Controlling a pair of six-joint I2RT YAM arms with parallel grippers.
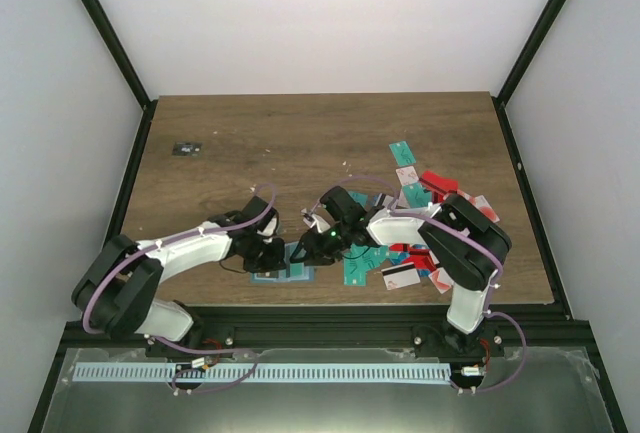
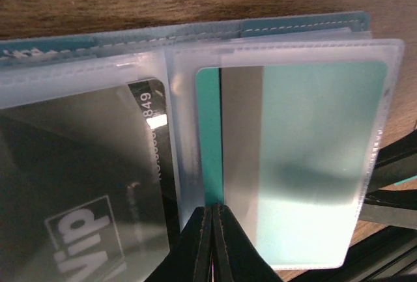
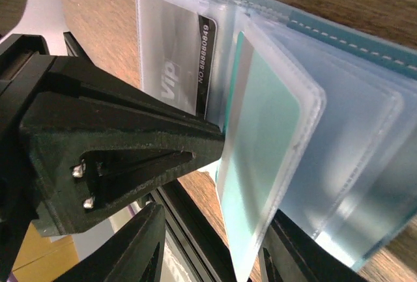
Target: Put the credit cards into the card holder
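Note:
The card holder [image 1: 291, 274] lies open near the table's front edge, its clear sleeves spread. A black VIP card [image 2: 85, 184] sits in one sleeve and a teal credit card [image 2: 306, 158] with a grey stripe in the sleeve beside it. My left gripper [image 2: 215, 209] is shut, its tips against the near edge of that teal card's sleeve, with nothing seen between them. My right gripper [image 3: 215, 256] is open, and the raised sleeve holding the teal card [image 3: 260, 132] stands between its fingers, leaning on the right one. More credit cards [image 1: 420, 208] lie scattered to the right.
A small black object [image 1: 186, 149] lies at the far left of the table. The black rail of the table's front edge runs just below the holder. Both grippers [image 1: 272, 253] [image 1: 312, 245] crowd together over the holder.

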